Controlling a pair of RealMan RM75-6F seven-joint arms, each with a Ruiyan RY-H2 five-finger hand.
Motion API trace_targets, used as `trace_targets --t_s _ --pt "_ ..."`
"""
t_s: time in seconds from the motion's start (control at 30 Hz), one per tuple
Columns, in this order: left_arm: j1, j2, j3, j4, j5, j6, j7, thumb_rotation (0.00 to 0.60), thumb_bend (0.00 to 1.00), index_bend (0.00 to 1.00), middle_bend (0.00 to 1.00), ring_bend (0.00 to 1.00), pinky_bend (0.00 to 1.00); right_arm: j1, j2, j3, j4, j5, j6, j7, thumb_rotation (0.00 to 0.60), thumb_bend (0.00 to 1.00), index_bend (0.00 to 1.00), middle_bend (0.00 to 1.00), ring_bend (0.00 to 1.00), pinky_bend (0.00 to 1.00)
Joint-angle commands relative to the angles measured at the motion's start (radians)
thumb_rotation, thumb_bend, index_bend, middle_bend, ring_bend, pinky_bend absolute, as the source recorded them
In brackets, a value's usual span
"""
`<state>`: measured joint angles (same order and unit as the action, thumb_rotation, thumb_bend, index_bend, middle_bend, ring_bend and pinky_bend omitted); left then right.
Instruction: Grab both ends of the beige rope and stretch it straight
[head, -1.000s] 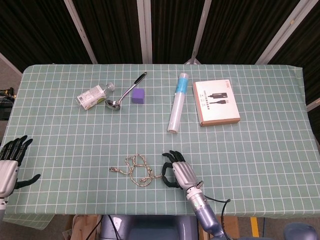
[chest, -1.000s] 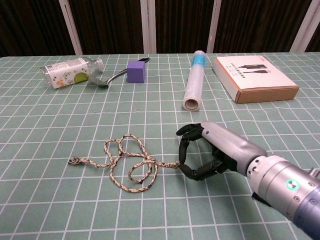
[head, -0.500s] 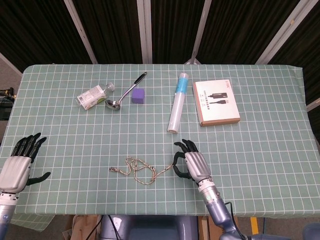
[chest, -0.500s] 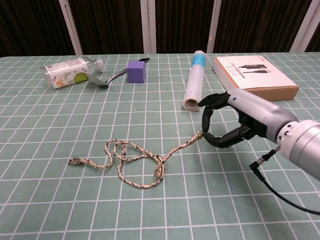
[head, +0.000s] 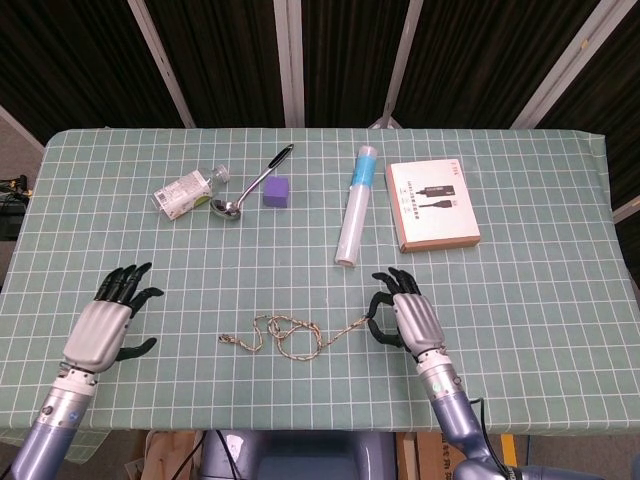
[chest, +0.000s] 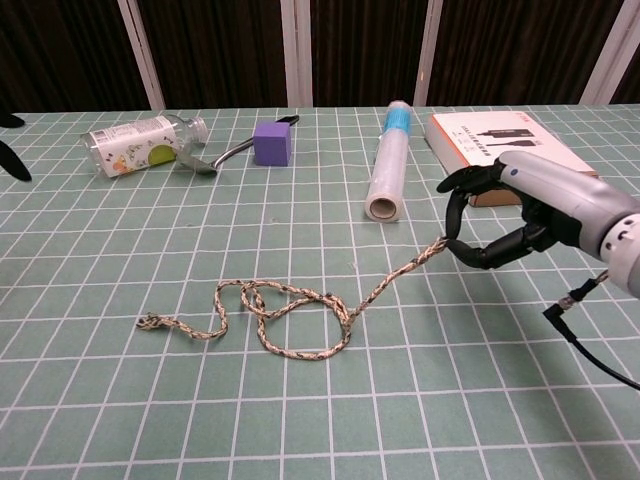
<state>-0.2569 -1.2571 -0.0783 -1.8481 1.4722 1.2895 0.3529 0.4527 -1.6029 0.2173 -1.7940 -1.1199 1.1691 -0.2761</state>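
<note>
Surface: green checked cloth on the table (head: 520, 300), dark slatted panels behind it.
Right hand: my right hand (head: 405, 318) pinches one end of the beige rope (chest: 300, 310), which sits between thumb and a finger; the other fingers are curled loosely. It hangs well above the cloth.
Rope: from my right hand it runs taut and slanting down to the left, then lies in loose loops on the cloth; its free, frayed end lies furthest from that hand, between my two hands.
Left hand: my left hand (head: 105, 322) has its fingers spread and holds nothing. It is well apart from the rope's free end, off to that end's left.
Beyond my right hand: a clear roll (head: 355, 205) lying flat, with a boxed cable (head: 432, 205) just beside it.
Beyond the rope loops: a small bottle (head: 185, 193) on its side, a ladle (head: 245, 190) and a purple cube (head: 277, 191), grouped close together.
</note>
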Motion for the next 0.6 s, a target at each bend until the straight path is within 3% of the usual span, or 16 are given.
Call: trace_targets --t_s 0.03,0.2,0.6 --pt "-0.04 -0.06 -0.011 -0.011 -0.046 -0.05 0.06 0.6 0.3 0.42 0.1 0.0 0.0 -0.001 0.006 -0.002 -0.003 0.0 0.003 0.002 0.6 0.48 0.7 0.19 0.0 0.0" --pt "-0.08 -0.155 -0.013 0.012 -0.081 -0.09 0.145 0.6 0.34 0.47 0.13 0.0 0.0 -0.002 0.016 -0.003 -0.01 0.001 0.008 0.007 0.6 0.48 0.7 0.2 0.0 0.0" --pt "-0.15 -0.357 -0.024 0.107 -0.198 -0.143 0.286 0.6 0.41 0.5 0.14 0.0 0.0 -0.007 0.039 -0.009 -0.012 0.008 0.015 0.024 0.6 0.48 0.7 0.2 0.0 0.0"
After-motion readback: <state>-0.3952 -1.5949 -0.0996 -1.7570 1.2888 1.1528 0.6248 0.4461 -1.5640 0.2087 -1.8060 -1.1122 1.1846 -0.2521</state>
